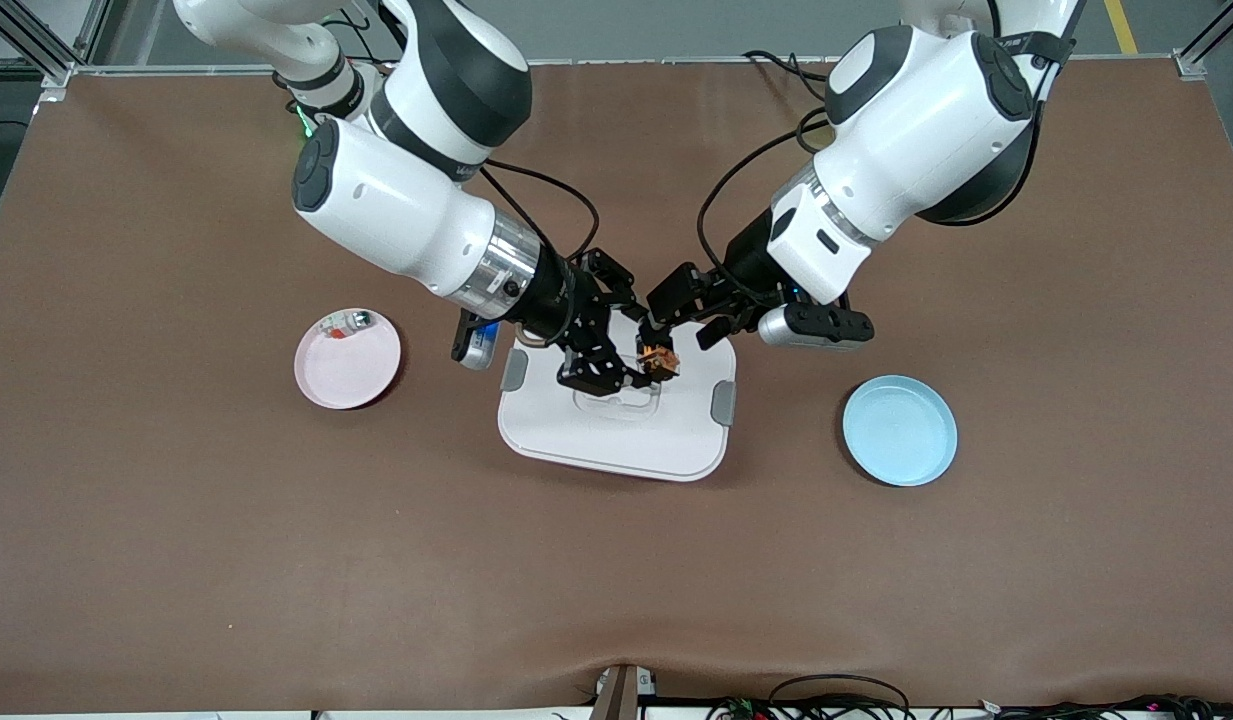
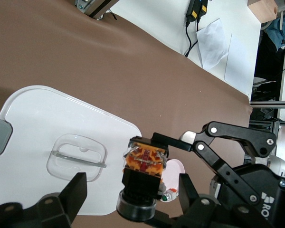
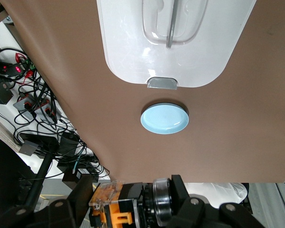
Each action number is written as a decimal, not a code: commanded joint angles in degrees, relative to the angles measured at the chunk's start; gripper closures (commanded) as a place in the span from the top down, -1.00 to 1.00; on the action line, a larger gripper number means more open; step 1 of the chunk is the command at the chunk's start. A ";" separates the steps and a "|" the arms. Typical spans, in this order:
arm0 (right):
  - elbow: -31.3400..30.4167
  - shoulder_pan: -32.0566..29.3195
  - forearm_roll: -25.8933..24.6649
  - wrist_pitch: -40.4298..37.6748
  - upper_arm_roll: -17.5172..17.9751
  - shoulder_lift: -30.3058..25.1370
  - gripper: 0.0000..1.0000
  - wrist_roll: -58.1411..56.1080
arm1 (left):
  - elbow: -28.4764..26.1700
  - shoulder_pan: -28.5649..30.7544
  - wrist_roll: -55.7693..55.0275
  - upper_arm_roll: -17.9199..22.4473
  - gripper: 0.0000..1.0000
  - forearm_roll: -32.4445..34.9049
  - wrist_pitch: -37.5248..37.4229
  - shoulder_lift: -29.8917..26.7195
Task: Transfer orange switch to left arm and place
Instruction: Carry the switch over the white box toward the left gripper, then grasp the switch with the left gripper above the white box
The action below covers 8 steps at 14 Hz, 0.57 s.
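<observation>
The brown table carries the box at its middle, a pink plate and a blue plate beside it.

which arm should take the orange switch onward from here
Probably left. The left gripper has open jaws either side of the orange switch, which the right gripper holds over the box. The blue plate lies toward the left arm's end.
</observation>
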 commanded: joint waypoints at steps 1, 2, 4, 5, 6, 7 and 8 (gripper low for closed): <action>2.26 0.92 0.83 0.16 -0.62 1.18 -1.00 1.13 | 0.87 -0.58 0.72 -0.19 0.62 0.60 0.24 0.57; 2.27 1.01 0.83 0.60 -0.53 1.18 -1.00 1.22 | 0.78 -0.58 1.59 -0.19 0.51 0.60 0.24 0.57; 2.27 1.45 0.83 1.48 -0.53 1.18 -1.00 1.30 | 0.69 -0.58 2.13 -0.19 0.39 0.60 0.15 0.83; 2.27 1.54 0.92 1.57 -0.53 1.26 -1.00 1.30 | 0.78 -0.58 2.13 -0.19 0.35 0.60 0.24 1.44; 2.27 1.54 0.92 1.57 -0.53 1.70 -1.00 1.30 | 0.87 -0.67 2.13 -0.19 0.24 0.60 0.24 1.62; 2.27 1.62 0.92 1.57 -0.53 1.79 -1.00 1.30 | 0.78 -0.75 2.04 -0.19 0.12 0.51 0.24 1.62; 2.35 1.80 0.92 1.66 -0.53 1.79 -1.00 1.30 | 0.78 -0.75 1.95 -0.19 -0.20 0.51 0.15 1.62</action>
